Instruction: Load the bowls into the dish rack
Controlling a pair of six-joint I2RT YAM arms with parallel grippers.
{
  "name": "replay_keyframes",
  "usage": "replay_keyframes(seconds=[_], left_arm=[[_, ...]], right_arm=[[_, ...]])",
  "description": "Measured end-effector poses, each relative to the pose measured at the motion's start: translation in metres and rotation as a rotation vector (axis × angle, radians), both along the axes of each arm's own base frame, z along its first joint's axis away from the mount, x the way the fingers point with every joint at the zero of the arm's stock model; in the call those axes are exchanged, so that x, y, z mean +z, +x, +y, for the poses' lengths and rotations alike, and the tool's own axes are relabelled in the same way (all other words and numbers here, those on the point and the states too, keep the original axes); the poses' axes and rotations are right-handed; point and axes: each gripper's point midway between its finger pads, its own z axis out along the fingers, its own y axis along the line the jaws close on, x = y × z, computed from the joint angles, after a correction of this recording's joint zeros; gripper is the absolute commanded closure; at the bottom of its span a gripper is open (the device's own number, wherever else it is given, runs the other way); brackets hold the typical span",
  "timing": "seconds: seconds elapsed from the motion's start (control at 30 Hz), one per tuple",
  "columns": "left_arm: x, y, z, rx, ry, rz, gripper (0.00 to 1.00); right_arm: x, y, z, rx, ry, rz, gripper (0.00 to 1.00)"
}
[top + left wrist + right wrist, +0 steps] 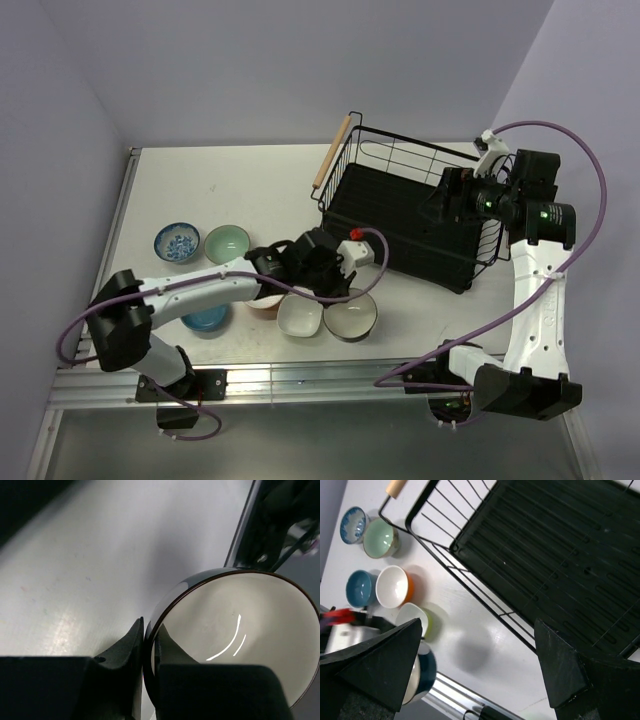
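Observation:
My left gripper (333, 287) is shut on the rim of the brown-rimmed white bowl (351, 316), one finger inside and one outside (150, 630). The bowl (240, 630) is dark outside and seems to hang just above the table; a round shadow lies beside it in the right wrist view (423, 672). The squarish white bowl (299, 314), the orange-sided bowl (264, 305), the blue bowl (207, 319), the mint green bowl (227, 243) and the patterned bowl (177, 242) sit on the table. My right gripper (441, 200) is open and empty (477, 665) over the black dish rack (400, 215), which holds nothing.
The rack (545, 545) stands at the back right, with a wooden handle (333, 152) on its left end. A metal rail (300, 380) runs along the table's near edge. Purple cables loop round both arms. White walls close in the back and sides.

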Motion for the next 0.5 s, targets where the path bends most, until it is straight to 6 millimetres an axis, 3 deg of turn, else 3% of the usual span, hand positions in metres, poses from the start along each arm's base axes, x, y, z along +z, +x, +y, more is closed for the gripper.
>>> replay_keyframes(seconds=[0.13, 0.33, 0.5], left_arm=[[0.06, 0.019, -0.002, 0.021, -0.111, -0.038, 1.0], [0.141, 0.084, 0.016, 0.163, -0.246, -0.122, 1.0], [0.203, 0.138, 0.023, 0.275, -0.353, -0.196, 1.0]], right_arm=[[0.023, 0.002, -0.001, -0.008, 0.008, -0.062, 0.0], [0.067, 0.003, 0.006, 0.016, 0.054, -0.175, 0.0], [0.082, 0.011, 0.01, 0.006, 0.118, -0.207, 0.0]])
